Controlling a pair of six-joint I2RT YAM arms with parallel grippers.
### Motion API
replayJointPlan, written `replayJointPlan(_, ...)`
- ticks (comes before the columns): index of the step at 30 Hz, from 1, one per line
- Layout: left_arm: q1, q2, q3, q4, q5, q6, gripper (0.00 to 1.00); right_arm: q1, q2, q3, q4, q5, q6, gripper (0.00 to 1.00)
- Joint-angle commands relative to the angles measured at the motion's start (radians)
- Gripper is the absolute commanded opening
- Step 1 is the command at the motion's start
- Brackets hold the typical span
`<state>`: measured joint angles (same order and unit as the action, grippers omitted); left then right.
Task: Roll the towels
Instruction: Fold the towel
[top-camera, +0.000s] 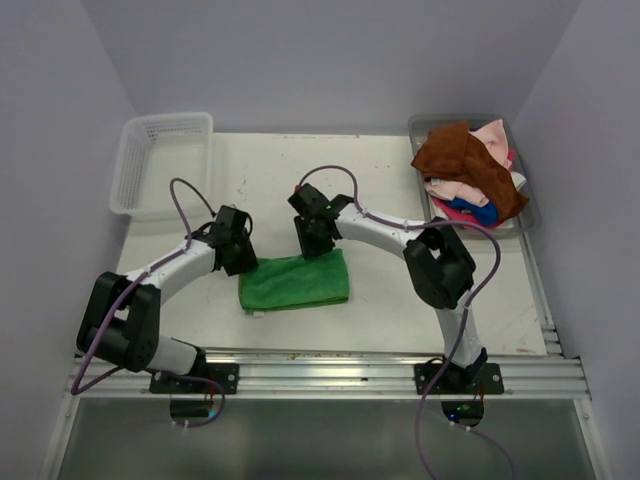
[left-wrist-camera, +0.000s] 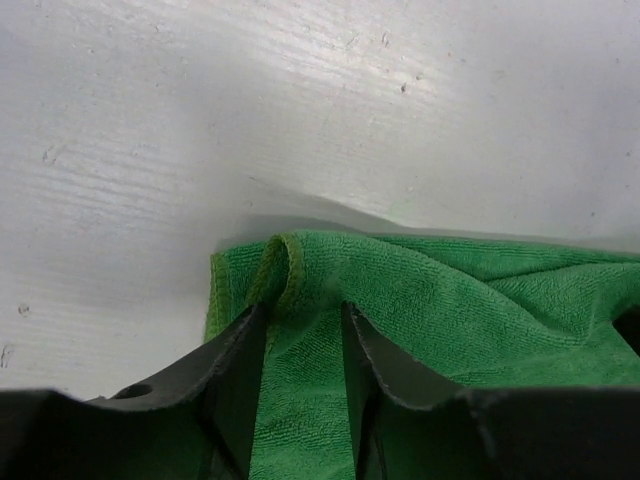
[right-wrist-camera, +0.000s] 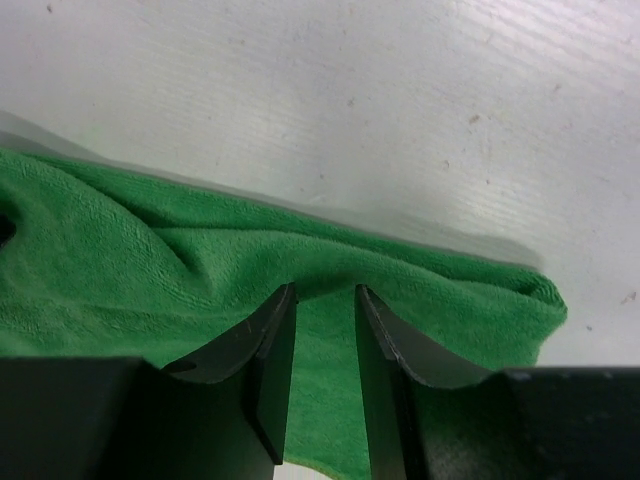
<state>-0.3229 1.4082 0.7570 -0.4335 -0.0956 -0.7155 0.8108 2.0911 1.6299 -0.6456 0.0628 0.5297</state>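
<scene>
Just starting. Green towel (top-camera: 295, 281) lies flat on bench (top-camera: 400, 305), not rolled yet. Left gripper (left-wrist-camera: 302, 312) and right gripper (right-wrist-camera: 325, 292) are at its far edge, fingers still apart. Other towels (top-camera: 468, 165) wait in tray (top-camera: 533, 216). All rolling still to do.

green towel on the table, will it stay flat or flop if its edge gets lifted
Probably floppy: the green terry-cloth towel puckers and loops at its edge between the jaws of the left gripper. Likely light, since it lies in soft, thin folds. Its fuzzy pile should resist sliding out of a pinch.
</scene>
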Motion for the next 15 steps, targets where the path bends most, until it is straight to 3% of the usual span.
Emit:
replayJointPlan(1, 0.004, 0.037, 0.056, 0.067, -0.006, 0.034, 0.39, -0.007, -0.117, -0.040, -0.005, 0.029, -0.013, 0.34)
replayJointPlan(4, 0.004, 0.063, 0.070, 0.061, -0.016, 0.037, 0.26, -0.007, -0.147, -0.071, -0.003, 0.043, -0.013, 0.35)
replayJointPlan(5, 0.004, 0.063, 0.071, 0.058, -0.018, 0.037, 0.12, -0.009, -0.154, -0.077, -0.003, 0.048, -0.014, 0.35)
replayJointPlan(7, 0.005, 0.054, 0.077, 0.029, -0.047, 0.025, 0.00, -0.012, -0.160, -0.094, -0.002, 0.057, -0.013, 0.35)
replayJointPlan(15, 0.018, -0.081, 0.021, -0.010, -0.139, -0.029, 0.00, -0.018, -0.129, -0.087, 0.011, 0.054, -0.019, 0.34)
